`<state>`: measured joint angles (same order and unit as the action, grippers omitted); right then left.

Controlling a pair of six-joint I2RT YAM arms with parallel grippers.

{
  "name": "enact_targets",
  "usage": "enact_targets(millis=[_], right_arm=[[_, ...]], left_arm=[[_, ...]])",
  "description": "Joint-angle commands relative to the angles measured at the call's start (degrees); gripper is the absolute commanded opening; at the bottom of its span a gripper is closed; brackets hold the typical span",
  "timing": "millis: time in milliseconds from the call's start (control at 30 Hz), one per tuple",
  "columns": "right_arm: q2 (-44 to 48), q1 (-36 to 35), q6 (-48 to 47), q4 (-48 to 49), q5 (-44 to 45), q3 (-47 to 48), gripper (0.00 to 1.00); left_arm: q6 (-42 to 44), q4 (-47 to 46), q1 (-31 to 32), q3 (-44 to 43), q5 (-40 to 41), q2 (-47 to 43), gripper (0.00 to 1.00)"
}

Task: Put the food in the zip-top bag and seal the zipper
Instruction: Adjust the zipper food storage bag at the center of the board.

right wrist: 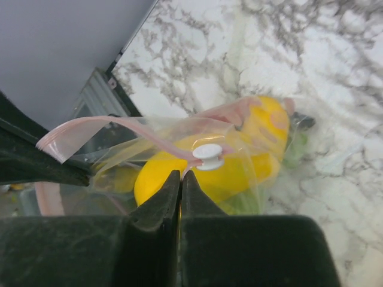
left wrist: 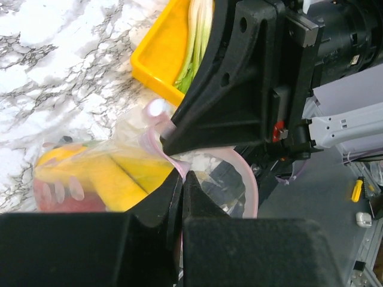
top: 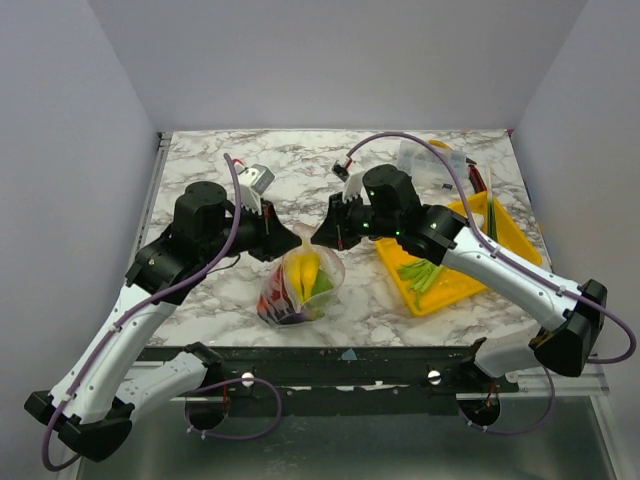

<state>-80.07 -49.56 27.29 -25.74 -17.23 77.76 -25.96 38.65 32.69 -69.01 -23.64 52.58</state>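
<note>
Surface: white marble-patterned top [top: 200,160] between plain grey walls, with both arm bases at its near edge.
Left arm: [top: 150,290] reaches in from the near left toward the middle of the surface.
Right arm: [top: 500,265] reaches in from the near right, passing over the tray.
Yellow tray: [top: 510,235] lies on the right side of the surface with green stalks [top: 422,272] in it.
Clear container: [top: 430,160] sits at the far right, behind the tray.
Zip-top bag: [top: 300,285] rests mid-surface, near the front edge. Its mouth is drawn up to a peak between the two tools and its body bulges with food.
Left tool: [left wrist: 182,179] fingers pressed together, pinching the zipper at the bag's top.
Right tool: [right wrist: 181,176] fingers pressed together on the zip-top bag's upper edge, just below the slider and tip to tip with the left tool.
Food: some inside the bag. The yellow bananas [top: 305,270] are uppermost, a green piece [top: 322,287] lies to their right, a red fruit [top: 268,300] to the left, and a dark purple eggplant [top: 290,315] at the bottom.
Zipper: pink strip [right wrist: 90,125] curving along the mouth. Whether it is fully closed cannot be told.
Slider: small white tab [right wrist: 207,154] on the zipper, beside the right tool's tips.
</note>
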Motion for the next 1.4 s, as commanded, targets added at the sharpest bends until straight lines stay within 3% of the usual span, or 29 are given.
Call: enact_targets(millis=[0,33,67,133,200,267,333,400,467,533,667,767,867,967,1067,1133,1200,1367], right_arm=[[2.4,0.1,-6.9,7.9,9.5,-1.0,0.00],[2.7,1.2,-9.6,10.8,7.1,-1.5,0.00],[2.6,2.8,-12.1,12.6,3.5,-1.4,0.00],[1.0,7.0,-14.1,15.9,-8.5,0.1,0.00],[-1.8,9.9,-15.8,17.4,-21.4,2.8,0.00],[-4.1,10.5,-17.2,17.9,-30.0,4.5,0.00],[-5.7,10.6,-16.3,19.8,-34.9,5.3,0.00],[-7.5,10.7,-15.2,20.1,-38.2,7.0,0.00],[-8.9,10.7,-14.8,19.6,-39.3,8.6,0.00],[-9.9,10.8,-14.3,19.5,-39.7,9.9,0.00],[-12.6,11.0,-14.0,16.9,-41.6,13.5,0.00],[-13.5,11.1,-13.9,16.6,-39.6,14.2,0.00],[-14.1,11.0,-12.6,16.9,-34.1,14.6,0.00],[-15.1,11.0,-10.9,17.3,-32.3,15.1,0.00],[-18.2,11.0,-8.3,19.1,-36.4,16.9,0.00],[-20.4,11.0,-6.8,19.2,-39.6,18.9,0.00],[-21.7,11.0,-5.8,18.1,-40.5,20.5,0.00],[-21.8,11.1,-4.6,17.7,-43.2,20.4,0.00]], left_arm=[[0.9,-4.9,-0.5,-1.0,-0.9,-2.1,0.31],[1.0,-7.0,-1.5,1.7,0.5,-3.4,0.61],[0.6,-9.9,-3.8,3.8,0.5,-5.3,0.80],[-0.7,-14.7,-10.0,6.9,-3.4,-7.5,0.94],[-2.0,-18.6,-15.6,8.0,-8.8,-8.2,0.98],[-3.1,-22.6,-18.4,9.2,-10.9,-8.2,0.99],[-5.6,-25.4,-20.5,10.8,-7.7,-8.0,0.99],[-8.2,-28.1,-23.6,13.4,-5.1,-8.7,0.98],[-9.0,-36.6,-26.0,18.5,-5.4,-10.4,0.98],[-6.8,-42.9,-26.6,22.4,-7.5,-10.1,0.99],[0.1,-41.2,-26.8,23.7,-9.7,-5.9,0.97],[1.3,-41.4,-26.8,25.3,-6.5,-5.1,0.87],[-1.5,-38.7,-26.8,24.1,-14.3,-3.5,0.68],[-12.9,-45.8,-26.0,28.3,-19.4,-5.2,0.67],[-21.7,-58.1,-19.7,35.1,-10.6,-9.6,0.67],[-21.4,-58.5,-13.1,37.2,1.9,-11.7,0.68],[-20.7,-59.4,-10.5,38.6,8.4,-12.3,0.68],[-16.3,-55.1,-10.2,39.0,19.5,-12.8,0.87]])
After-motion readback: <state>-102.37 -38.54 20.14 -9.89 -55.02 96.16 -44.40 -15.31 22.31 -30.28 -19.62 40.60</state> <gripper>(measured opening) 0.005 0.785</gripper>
